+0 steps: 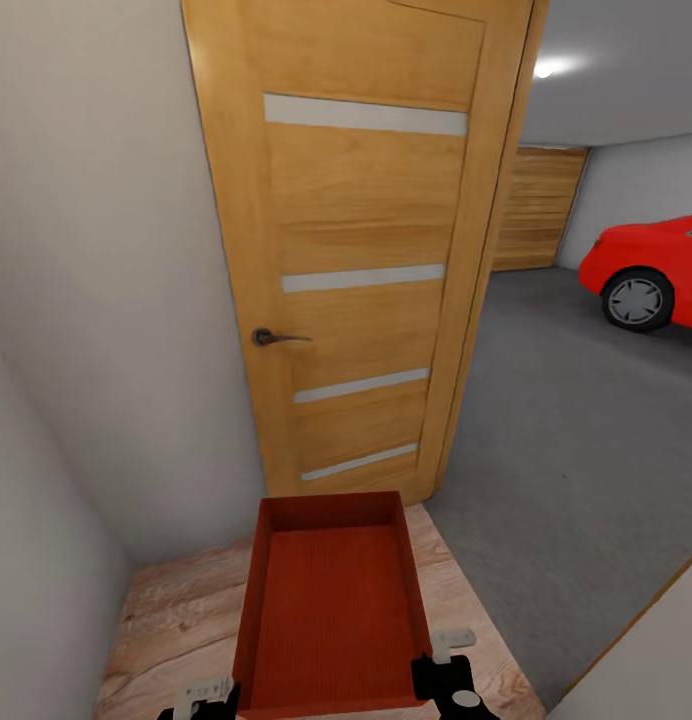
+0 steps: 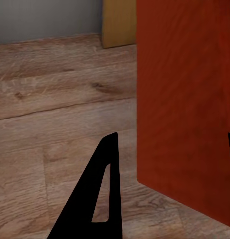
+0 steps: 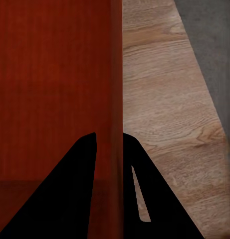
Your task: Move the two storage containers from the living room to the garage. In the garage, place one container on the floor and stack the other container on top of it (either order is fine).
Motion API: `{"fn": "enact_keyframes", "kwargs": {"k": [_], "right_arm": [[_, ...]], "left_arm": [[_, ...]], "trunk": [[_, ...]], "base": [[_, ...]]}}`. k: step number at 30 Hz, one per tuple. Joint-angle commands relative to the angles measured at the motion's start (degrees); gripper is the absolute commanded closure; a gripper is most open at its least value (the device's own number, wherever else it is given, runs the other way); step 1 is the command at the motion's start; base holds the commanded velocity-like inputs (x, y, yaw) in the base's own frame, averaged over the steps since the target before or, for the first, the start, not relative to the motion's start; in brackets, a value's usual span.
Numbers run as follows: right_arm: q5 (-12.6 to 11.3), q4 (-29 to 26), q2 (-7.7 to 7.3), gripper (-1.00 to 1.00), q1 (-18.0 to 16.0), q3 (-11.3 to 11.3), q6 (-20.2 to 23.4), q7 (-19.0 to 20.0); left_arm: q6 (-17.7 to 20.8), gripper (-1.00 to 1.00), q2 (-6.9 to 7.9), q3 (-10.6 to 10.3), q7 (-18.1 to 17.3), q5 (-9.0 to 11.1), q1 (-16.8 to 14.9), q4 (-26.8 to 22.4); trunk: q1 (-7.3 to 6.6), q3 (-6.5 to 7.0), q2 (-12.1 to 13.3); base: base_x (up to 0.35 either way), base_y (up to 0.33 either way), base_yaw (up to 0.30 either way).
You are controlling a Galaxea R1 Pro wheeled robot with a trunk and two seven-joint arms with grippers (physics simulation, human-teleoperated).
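The red-orange storage container [image 1: 331, 610] sits at 6 o'clock before the wooden door [image 1: 361, 250]; the right gripper [image 3: 109, 144] pinches its wall, the left gripper's [image 2: 169, 149] fingers straddle its opposite wall.

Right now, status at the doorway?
Right gripper clamped on container wall; left gripper straddles opposite wall, grip unclear. Open door ahead; garage floor to the right.

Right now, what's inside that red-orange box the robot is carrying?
Nothing shows inside the red-orange open-top storage container: the head view sees just its bare ribbed bottom and thin walls. Its nearest end is just inside the picture's edge. Beneath it, the container hides part of the light wood plank floor.
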Motion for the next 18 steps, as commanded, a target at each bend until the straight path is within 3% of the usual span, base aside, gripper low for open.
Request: {"fn": "enact_keyframes", "kwargs": {"k": [1, 10, 18], "right_arm": [[0.3, -0.3, -0.05, 1.00, -0.1, -2.9, -0.2, -0.6], [0.3, -0.3, -0.05, 1.00, -0.1, -2.9, -0.2, -0.6], [0.3, -0.3, -0.05, 1.00, -0.1, -2.9, -0.2, -0.6]], "left_arm": [[0.0, 1.00, 0.78, 1.0, 0.0, 0.0, 0.0, 0.1], [0.0, 1.00, 0.78, 1.0, 0.0, 0.0, 0.0, 0.1], [0.0, 1.00, 0.78, 1.0, 0.0, 0.0, 0.0, 0.1]], "trunk": [[0.00, -0.06, 0.0], [0.00, -0.06, 0.0], [0.00, -0.06, 0.0]], "base": [[0.000, 0.007, -0.029], [0.095, 0.146, -0.005], [0.047, 0.029, -0.001]]}}
